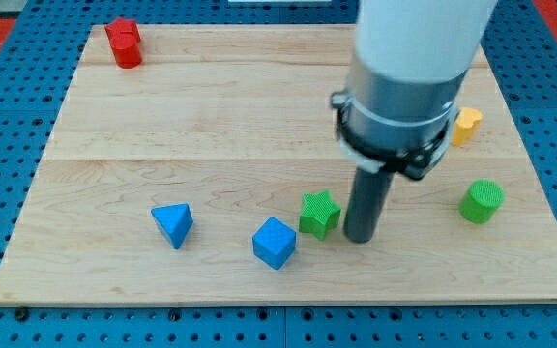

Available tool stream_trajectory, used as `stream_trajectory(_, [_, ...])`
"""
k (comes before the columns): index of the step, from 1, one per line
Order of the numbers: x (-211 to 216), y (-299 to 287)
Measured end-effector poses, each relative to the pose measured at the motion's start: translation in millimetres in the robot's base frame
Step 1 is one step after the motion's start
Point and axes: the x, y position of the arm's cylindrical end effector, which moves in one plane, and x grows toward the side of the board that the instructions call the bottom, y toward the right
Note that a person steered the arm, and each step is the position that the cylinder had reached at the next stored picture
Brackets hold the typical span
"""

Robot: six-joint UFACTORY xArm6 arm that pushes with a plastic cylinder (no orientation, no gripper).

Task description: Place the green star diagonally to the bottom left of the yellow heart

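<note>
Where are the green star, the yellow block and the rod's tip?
green star (pixel 319 214), camera view, its top face.
yellow block (pixel 468 126), camera view, its visible side; shape partly hidden.
my tip (pixel 359 236), camera view, rod's bottom end, right of the star.

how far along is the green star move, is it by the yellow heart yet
Not there yet. Done: my tip has reached the green star and sits just at its right side, with little or no gap. In hand: the push itself. Left: the star lies well toward the view's bottom left of the yellow heart, which my arm partly hides, so it has to travel up and right to sit close beside it diagonally.
</note>
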Motion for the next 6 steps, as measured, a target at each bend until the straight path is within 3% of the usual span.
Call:
stream_trajectory(1, [-6.7,-80.4])
stream_trajectory(2, [-81.7,-99.8])
stream_trajectory(3, [-88.0,-68.2])
stream_trajectory(4, [-54.1,-68.7])
stream_trajectory(5, [-24.4,-22.6])
stream_trajectory(6, [-23.0,29.3])
